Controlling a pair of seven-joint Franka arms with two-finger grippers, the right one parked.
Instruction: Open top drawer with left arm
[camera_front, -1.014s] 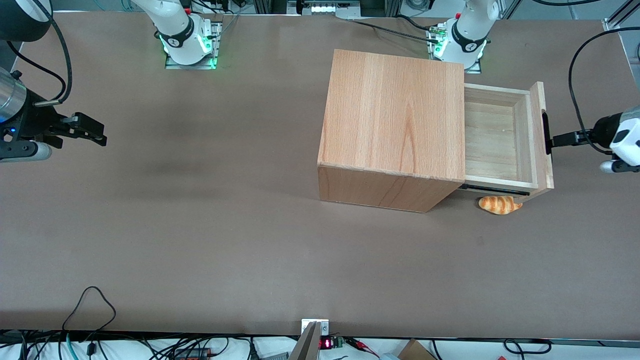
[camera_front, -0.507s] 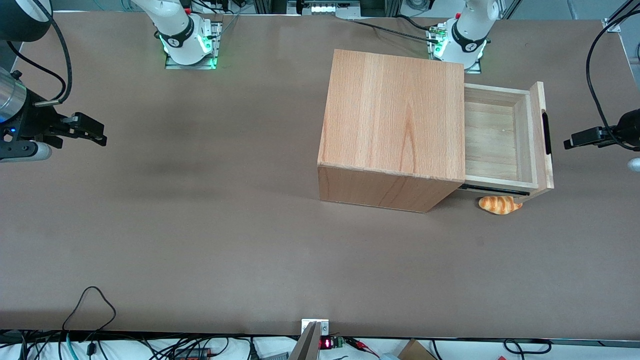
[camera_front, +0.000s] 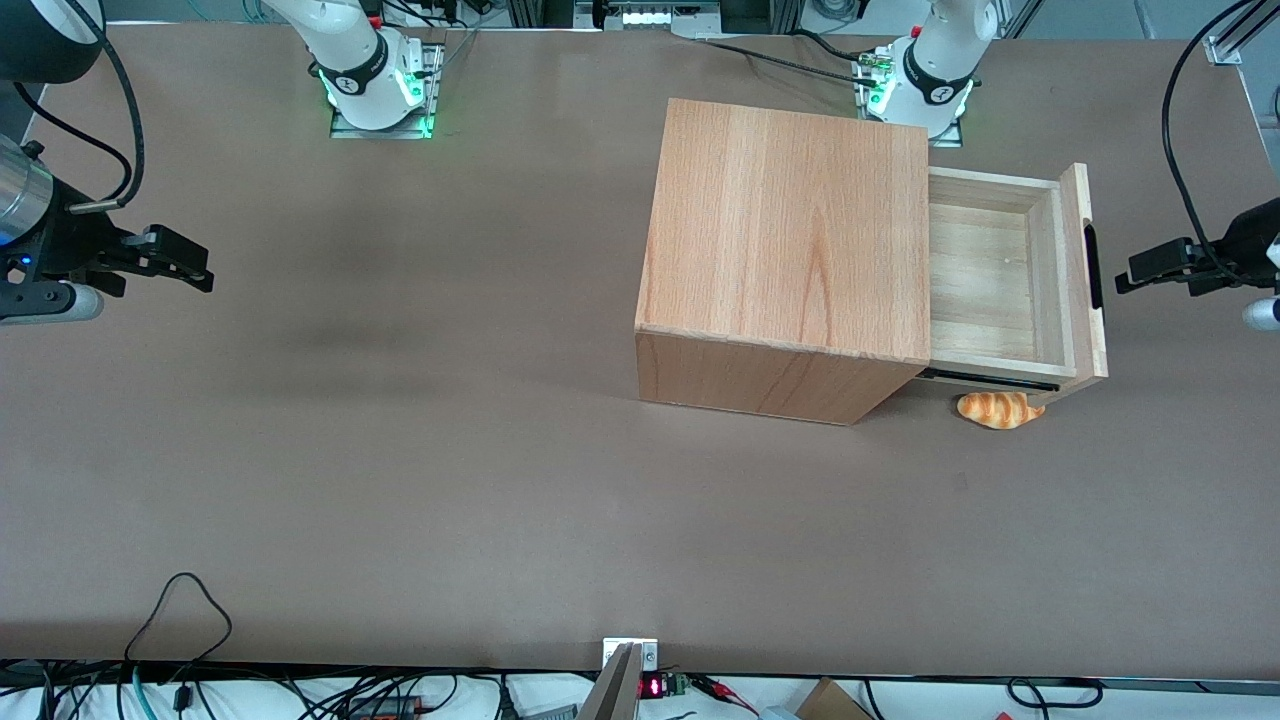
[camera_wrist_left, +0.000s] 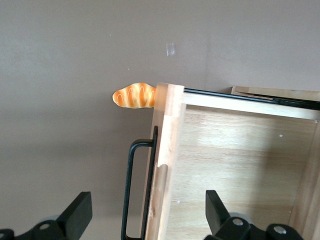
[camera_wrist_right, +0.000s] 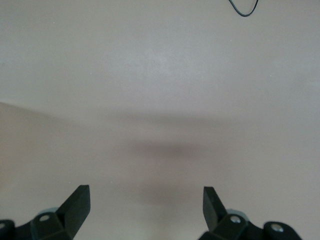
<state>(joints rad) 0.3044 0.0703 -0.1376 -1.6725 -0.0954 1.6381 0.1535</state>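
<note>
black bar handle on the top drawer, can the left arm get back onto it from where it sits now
Probably yes. The gripper sits apart from the black bar handle, jaws open, in front of the pulled-out top drawer, with nothing between them. The croissant lies beside the drawer, out of the way.

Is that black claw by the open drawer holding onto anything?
No. The gripper is open and holds nothing; it hangs clear of the top drawer, in front of its black handle, touching neither.

Top drawer (camera_front: 1003, 276) stands pulled out, pale inside bare; left arm's gripper (camera_front: 1135, 274) spread wide near its black handle (camera_front: 1093, 266).
</note>
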